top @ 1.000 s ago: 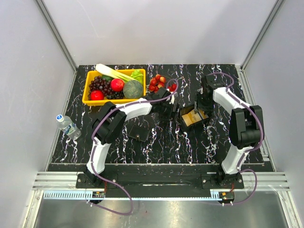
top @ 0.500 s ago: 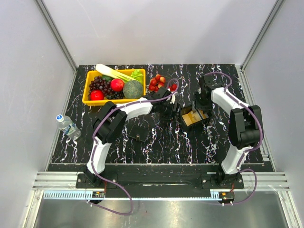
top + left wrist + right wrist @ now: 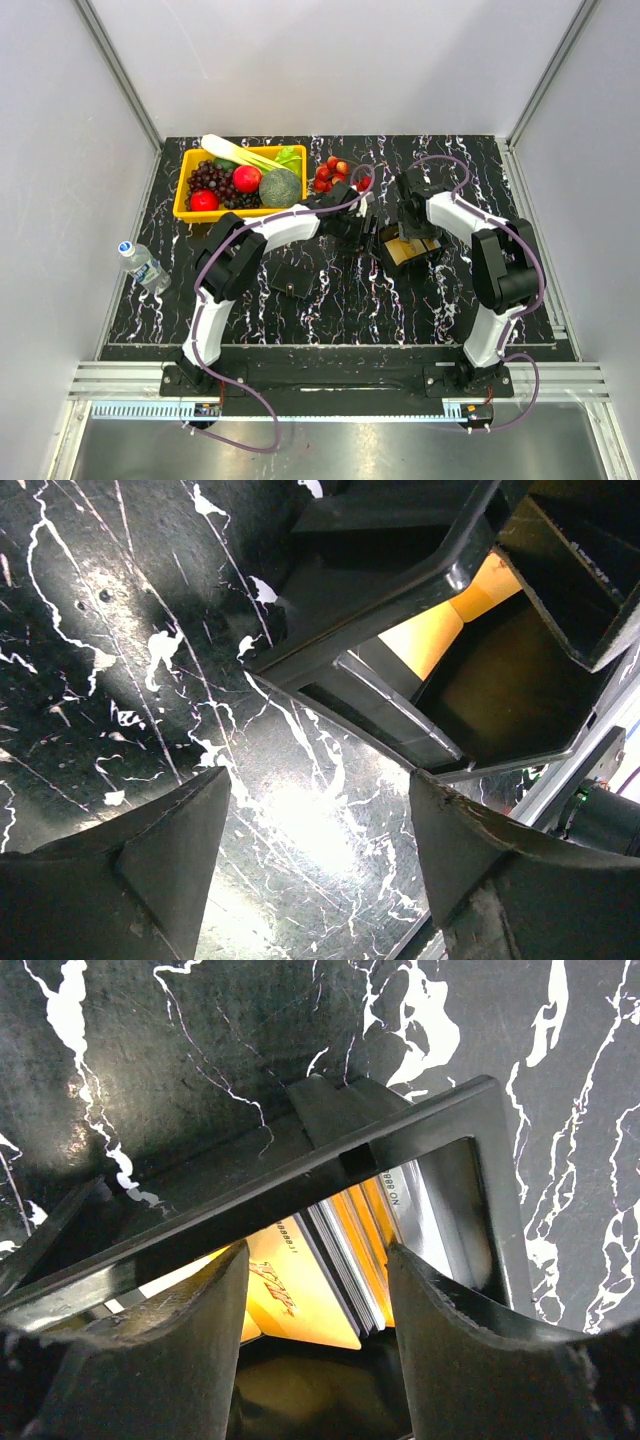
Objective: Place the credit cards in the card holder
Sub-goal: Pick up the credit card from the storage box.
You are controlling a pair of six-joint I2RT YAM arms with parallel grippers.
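In black tray (image 3: pixel 400 1125): credit cards (image 3: pixel 290 1295) stacked, standing on edge.

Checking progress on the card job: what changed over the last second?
The right arm swung leftward, bringing its right pincer over the black tray of credit cards, open and gripping nothing. The left pincer, card holder and yellow basket stayed put.
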